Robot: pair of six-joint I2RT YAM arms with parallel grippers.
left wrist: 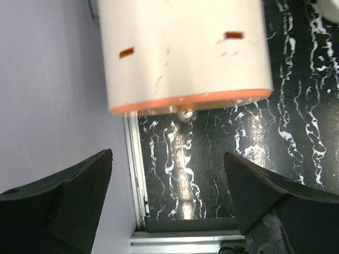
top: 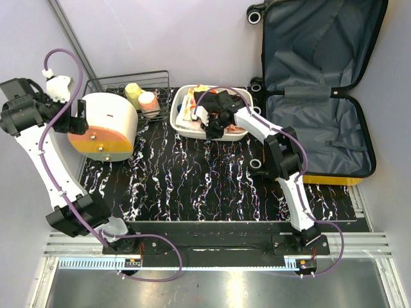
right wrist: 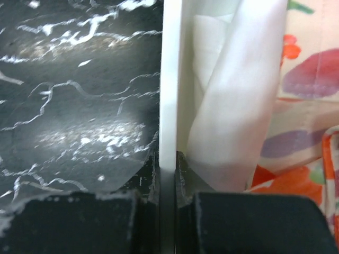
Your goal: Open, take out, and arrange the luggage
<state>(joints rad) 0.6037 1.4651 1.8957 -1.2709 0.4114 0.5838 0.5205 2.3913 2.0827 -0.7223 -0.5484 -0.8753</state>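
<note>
Luggage [top: 321,141] lies open, long axis running left-right, wheels facing the tray [top: 176,125]. Right gripper [right wrist: 168,161] is pinching the tray rim, and left gripper [left wrist: 168,154] is wide open, empty.

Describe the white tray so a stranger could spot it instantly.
Find the open yellow suitcase on the right. Immediately left sits the white tray holding patterned cloth. Unlike the wire basket and round container further left, it has the right gripper shut on its rim.
</note>
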